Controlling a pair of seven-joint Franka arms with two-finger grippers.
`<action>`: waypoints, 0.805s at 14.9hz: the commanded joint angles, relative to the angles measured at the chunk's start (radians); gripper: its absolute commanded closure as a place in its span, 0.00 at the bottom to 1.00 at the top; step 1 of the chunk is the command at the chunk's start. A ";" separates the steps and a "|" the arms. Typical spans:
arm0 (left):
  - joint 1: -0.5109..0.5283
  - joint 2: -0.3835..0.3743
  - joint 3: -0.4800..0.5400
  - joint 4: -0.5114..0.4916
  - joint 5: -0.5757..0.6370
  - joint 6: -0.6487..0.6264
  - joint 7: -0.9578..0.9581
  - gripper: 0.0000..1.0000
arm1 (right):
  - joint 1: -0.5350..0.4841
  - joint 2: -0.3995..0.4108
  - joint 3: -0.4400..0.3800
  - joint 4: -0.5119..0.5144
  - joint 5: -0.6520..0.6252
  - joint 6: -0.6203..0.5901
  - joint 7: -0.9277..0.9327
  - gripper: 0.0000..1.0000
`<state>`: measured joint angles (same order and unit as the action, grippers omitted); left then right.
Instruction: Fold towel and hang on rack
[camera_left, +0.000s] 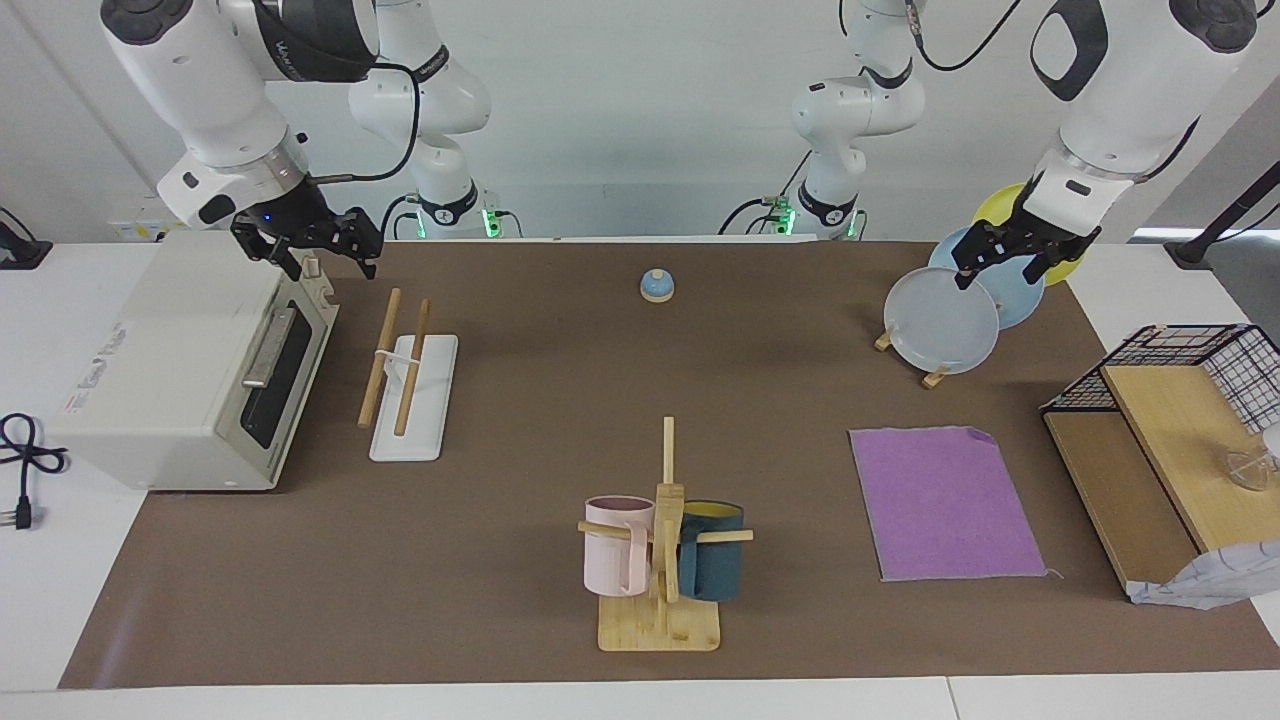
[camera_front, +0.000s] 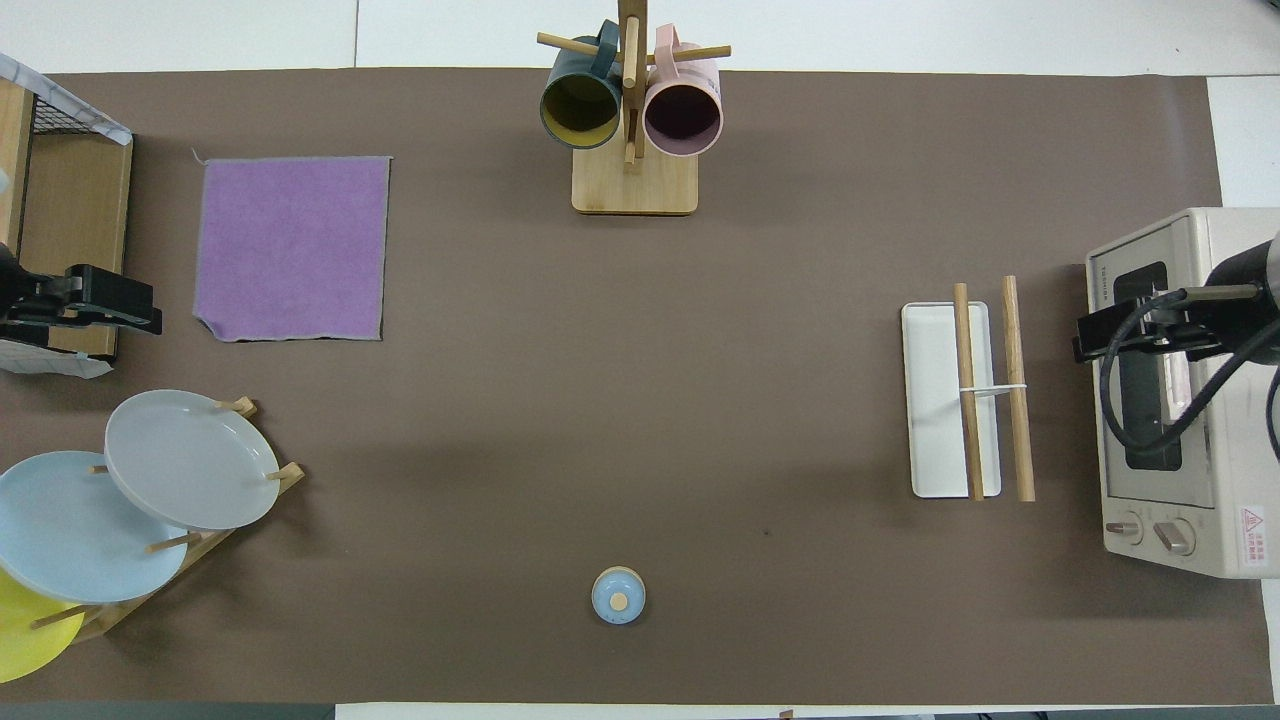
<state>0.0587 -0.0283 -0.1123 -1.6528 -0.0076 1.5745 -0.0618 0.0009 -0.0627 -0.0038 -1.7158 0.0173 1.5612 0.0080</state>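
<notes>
The towel (camera_left: 945, 505) (camera_front: 290, 245) lies flat and unfolded on the brown mat, purple face up, with one corner slightly turned over, toward the left arm's end of the table. The rack (camera_left: 410, 375) (camera_front: 965, 400), two wooden rods on a white base, stands toward the right arm's end, beside the toaster oven. My left gripper (camera_left: 998, 280) (camera_front: 140, 315) is open and empty, up in the air by the plate stand and wooden shelf, apart from the towel. My right gripper (camera_left: 332, 270) (camera_front: 1100, 340) is open and empty, up over the oven's front edge, beside the rack.
A toaster oven (camera_left: 190, 360) (camera_front: 1180, 400) stands at the right arm's end. A bamboo mug tree (camera_left: 662, 540) (camera_front: 632, 110) with two mugs stands farthest from the robots. A plate stand (camera_left: 940, 320) (camera_front: 185, 460), a wire-and-wood shelf (camera_left: 1160, 440) and a small blue lidded pot (camera_left: 657, 286) (camera_front: 618, 596) are also there.
</notes>
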 joint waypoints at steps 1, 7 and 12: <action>-0.008 0.001 0.010 0.010 -0.009 -0.004 0.013 0.00 | -0.004 -0.017 0.002 -0.016 0.016 0.003 -0.020 0.00; -0.016 -0.012 0.005 -0.005 -0.017 0.022 -0.013 0.00 | -0.004 -0.017 0.004 -0.016 0.016 0.005 -0.020 0.00; 0.041 -0.016 0.011 -0.151 -0.020 0.161 -0.007 0.00 | -0.004 -0.017 0.005 -0.016 0.016 0.003 -0.020 0.00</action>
<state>0.0627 -0.0281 -0.1067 -1.7006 -0.0116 1.6304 -0.0697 0.0033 -0.0627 -0.0014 -1.7158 0.0173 1.5612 0.0080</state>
